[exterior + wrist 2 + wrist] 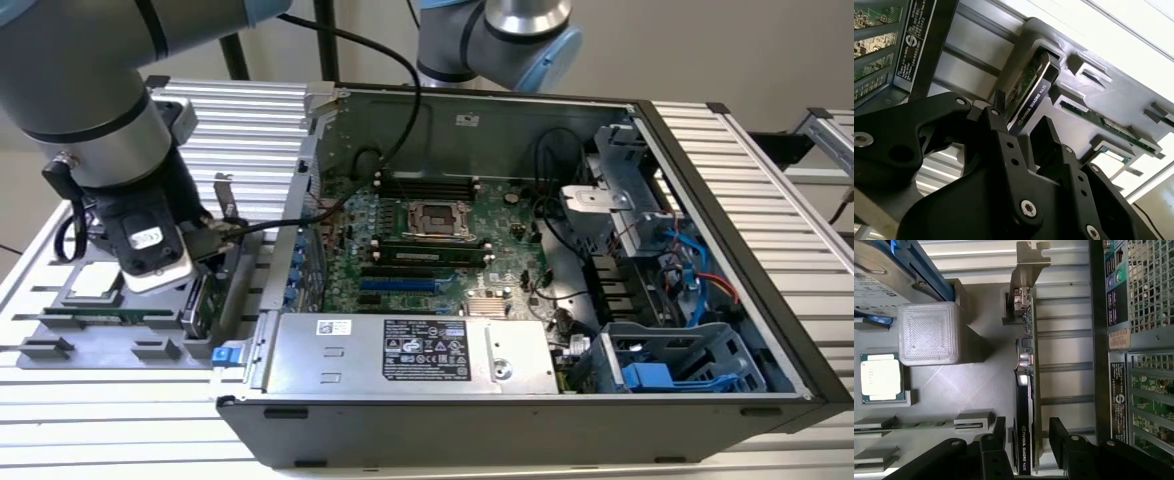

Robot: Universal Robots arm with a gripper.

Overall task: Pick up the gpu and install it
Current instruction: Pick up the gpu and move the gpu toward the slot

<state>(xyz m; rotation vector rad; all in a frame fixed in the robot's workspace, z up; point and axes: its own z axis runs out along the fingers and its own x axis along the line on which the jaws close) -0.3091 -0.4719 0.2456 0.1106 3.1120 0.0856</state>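
The gpu [1026, 390] stands on its long edge in a slot of the grey holder tray [979, 385], its silver end bracket [1029, 262] at the far end. The card has a black cooler on one face and a green board on the other. My gripper [1029, 440] is open and straddles the card, one black finger [999, 432] on each side with a small gap to each face. In the second wrist view the gripper [1021, 125] sits low over the gpu [1029, 92]. In the exterior view the gripper [200, 270] hangs over the gpu [203, 305], just off the case on the exterior view's left.
The open computer case [721, 200] lies on the slatted table, with the motherboard [427, 250] and power supply [414, 350] inside. The tray also holds a processor chip [881, 377], a memory stick [919, 424], a blue-framed hard drive [884, 270] and a translucent block [929, 332]. A second arm [494, 40] stands behind the case.
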